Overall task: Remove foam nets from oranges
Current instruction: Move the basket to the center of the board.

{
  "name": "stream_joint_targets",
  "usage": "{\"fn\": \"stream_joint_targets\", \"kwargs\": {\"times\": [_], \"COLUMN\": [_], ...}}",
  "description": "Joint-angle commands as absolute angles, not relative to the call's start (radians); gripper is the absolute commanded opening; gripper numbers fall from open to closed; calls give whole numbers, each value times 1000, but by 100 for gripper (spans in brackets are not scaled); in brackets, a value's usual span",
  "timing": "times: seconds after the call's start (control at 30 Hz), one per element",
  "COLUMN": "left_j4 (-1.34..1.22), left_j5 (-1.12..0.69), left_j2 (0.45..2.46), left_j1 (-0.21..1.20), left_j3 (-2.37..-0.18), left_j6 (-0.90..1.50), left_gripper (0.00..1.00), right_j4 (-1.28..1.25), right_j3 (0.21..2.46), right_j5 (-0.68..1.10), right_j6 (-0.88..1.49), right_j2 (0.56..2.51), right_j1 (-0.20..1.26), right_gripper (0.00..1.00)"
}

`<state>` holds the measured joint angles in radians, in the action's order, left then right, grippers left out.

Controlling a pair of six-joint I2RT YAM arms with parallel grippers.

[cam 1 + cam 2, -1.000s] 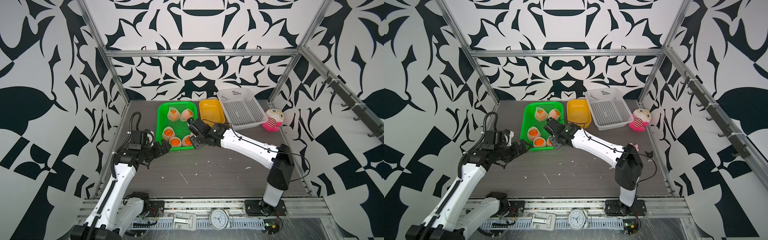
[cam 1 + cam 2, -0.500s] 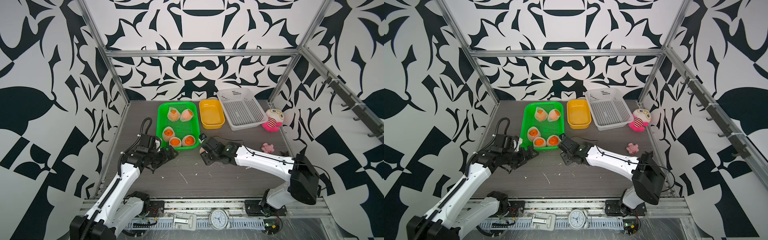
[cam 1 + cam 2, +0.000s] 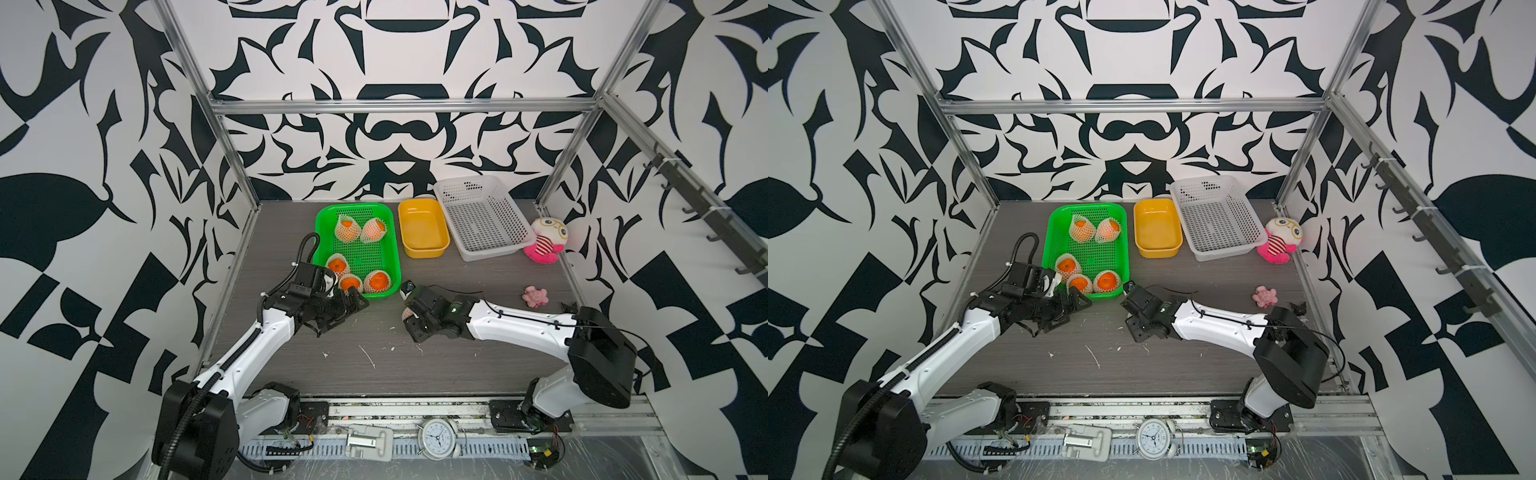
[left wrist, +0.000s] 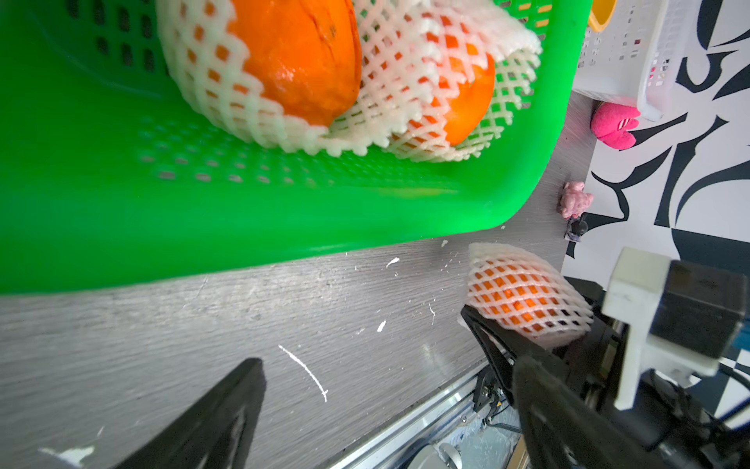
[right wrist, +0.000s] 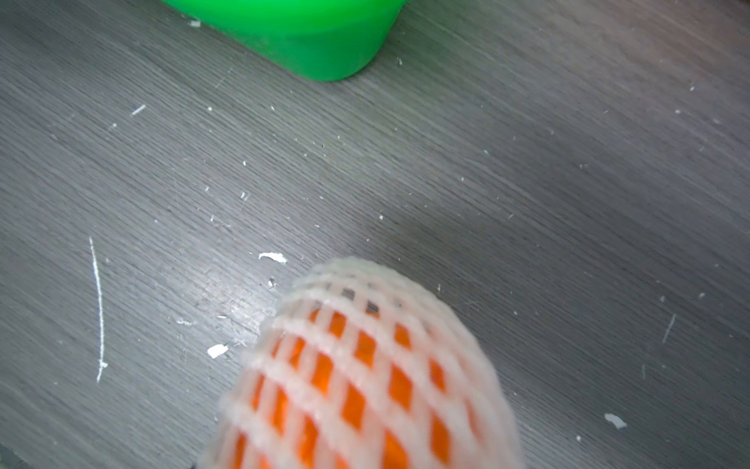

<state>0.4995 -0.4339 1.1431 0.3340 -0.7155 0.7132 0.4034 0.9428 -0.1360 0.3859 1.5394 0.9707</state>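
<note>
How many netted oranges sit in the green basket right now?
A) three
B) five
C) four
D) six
B: the green basket holds five netted oranges, two at its far end and three at its near end; the sixth orange is outside it, gripped in the right tool.

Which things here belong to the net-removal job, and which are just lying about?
Job: five netted oranges in the green tray; one netted orange in the right gripper.
Lying about: plush doll, small pink toy, alarm clock; yellow tub and white basket, role unclear.
</note>
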Motion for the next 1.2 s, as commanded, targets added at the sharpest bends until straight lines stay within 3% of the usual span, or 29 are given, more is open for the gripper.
{"fn": "stream_joint_targets", "kwargs": {"times": [0.0,0.9,1.17], "left_j4": [452,329,361], "left_j5": [-425,-433,-422], "left_j2": [1176,1520,1479], "left_j1": [335,295,295], "left_j3": [-745,-927,-912], "left_j6": [707,668,669], "left_gripper": [98,99,100], "right_j4": [370,401,425], "right_j3": [930,931,938], "right_j5": [-124,-72,-55], "right_j6": [399,421,431], "right_j2": [1520,1572,1598], "right_j1": [974,975,977], "right_gripper": [44,46,47]}}
